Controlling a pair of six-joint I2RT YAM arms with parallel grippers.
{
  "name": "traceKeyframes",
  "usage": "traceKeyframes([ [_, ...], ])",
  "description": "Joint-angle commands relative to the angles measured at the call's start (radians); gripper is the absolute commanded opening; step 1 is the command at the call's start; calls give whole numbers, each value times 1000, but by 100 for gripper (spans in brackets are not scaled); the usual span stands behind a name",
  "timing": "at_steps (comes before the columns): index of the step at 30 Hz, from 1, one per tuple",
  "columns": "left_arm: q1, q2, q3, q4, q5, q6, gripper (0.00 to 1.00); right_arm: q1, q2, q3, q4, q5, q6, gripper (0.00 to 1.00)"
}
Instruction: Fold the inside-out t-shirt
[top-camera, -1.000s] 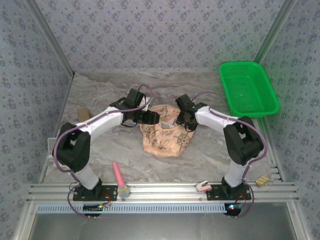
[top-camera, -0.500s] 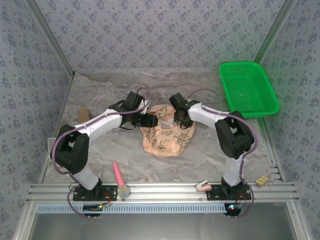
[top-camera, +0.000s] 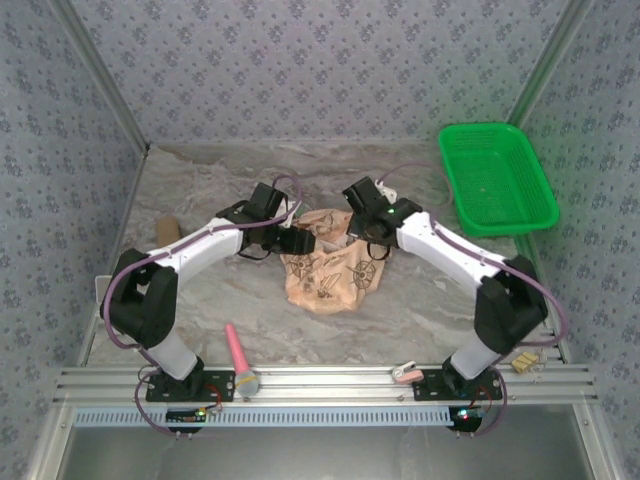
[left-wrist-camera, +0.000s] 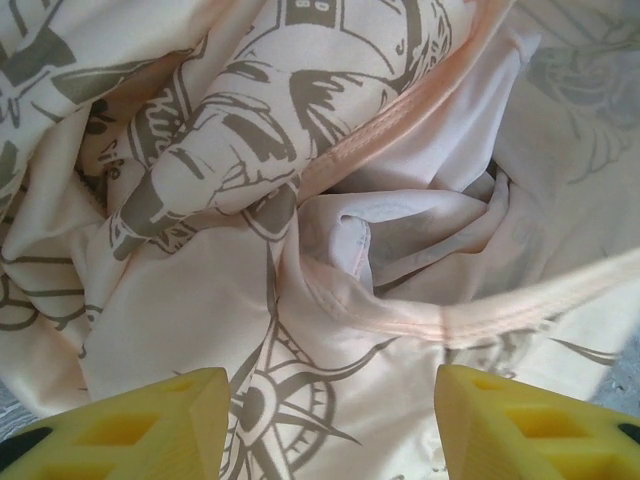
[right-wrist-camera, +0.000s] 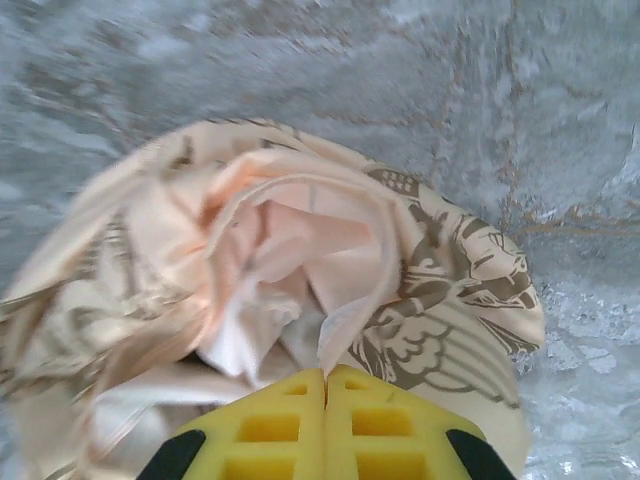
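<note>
Inside-out t-shirt (top-camera: 330, 275), crumpled, unfolded.
Your left gripper (left-wrist-camera: 325, 410) gapes empty; right gripper (right-wrist-camera: 326, 380) pinches cloth; all folding remains.

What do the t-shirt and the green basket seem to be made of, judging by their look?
The t-shirt: soft matte cloth, probably cotton knit; it crumples in loose folds and has stitched hems. The green basket: probably moulded plastic, slightly shiny; even bright colour, stiff straight rim.

Green basket (top-camera: 497, 178) far right; pink-handled tool (top-camera: 240, 358), perhaps a brush, near rail (top-camera: 330, 380).
</note>
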Motion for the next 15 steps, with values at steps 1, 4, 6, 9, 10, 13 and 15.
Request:
traceKeyframes([
  [1,5,-34,50,31,37,32,58,15,-83,15,-49,27,-96,0],
  [4,-10,-24,63,80,57,71,58,22,-164,-25,27,-26,-208,0],
  [6,-25,-12,71,124,57,100,59,24,-217,-61,116,-100,-324,0],
  [9,-46,22,109,170,60,131,59,15,-275,-76,145,-197,-482,0],
  [10,-56,39,127,175,55,140,59,12,-295,-121,149,-214,-521,0],
  [13,-97,93,179,168,29,174,59,-1,-352,-186,199,-288,-582,0],
  [15,-121,125,187,195,17,171,60,-17,-374,-228,231,-341,-606,0],
])
